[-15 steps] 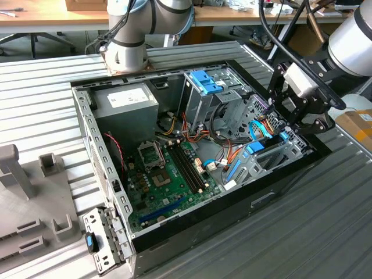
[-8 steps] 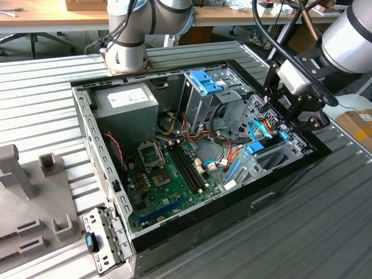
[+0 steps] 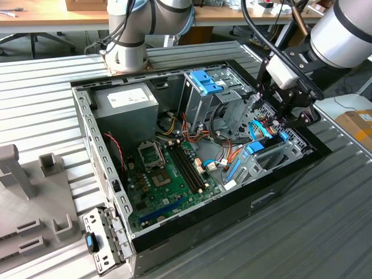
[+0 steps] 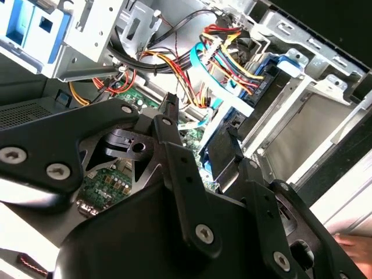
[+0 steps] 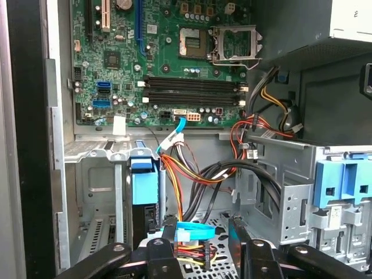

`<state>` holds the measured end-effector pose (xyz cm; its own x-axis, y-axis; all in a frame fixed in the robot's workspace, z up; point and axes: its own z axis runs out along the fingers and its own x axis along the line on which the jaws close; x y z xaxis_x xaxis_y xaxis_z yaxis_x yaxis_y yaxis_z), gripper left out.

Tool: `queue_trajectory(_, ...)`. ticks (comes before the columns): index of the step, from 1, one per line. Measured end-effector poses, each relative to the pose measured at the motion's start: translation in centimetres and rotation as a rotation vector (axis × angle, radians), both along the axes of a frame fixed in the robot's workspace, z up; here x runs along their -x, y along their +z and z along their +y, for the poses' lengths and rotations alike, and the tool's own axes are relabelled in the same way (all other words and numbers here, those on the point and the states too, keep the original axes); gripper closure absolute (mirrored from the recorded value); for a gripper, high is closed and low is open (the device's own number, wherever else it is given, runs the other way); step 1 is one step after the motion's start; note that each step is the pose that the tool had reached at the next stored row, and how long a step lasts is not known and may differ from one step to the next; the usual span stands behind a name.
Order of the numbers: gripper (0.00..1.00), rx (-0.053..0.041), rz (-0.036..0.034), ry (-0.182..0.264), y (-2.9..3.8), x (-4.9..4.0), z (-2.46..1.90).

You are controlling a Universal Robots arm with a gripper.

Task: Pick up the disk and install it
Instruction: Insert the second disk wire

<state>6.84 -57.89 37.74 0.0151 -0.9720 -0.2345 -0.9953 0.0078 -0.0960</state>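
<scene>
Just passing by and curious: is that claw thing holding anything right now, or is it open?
Gripper: open, fingers apart, holding nothing; the disk stands just beside it.

disk [image 5: 145,192] half hidden in its bay, gripper [image 5: 200,244] fingertips in view

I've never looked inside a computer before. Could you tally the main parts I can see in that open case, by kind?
Green motherboard: 1
Grey power supply box: 1
Silver cage with blue clip: 1
Disk with blue rails: 1
Total: 4
</scene>
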Motion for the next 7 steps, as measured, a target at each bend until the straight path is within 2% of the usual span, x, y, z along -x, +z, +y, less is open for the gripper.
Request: queue_trajectory(7,0.52,0.0,0.0,0.0,0.0,0.07,0.0)
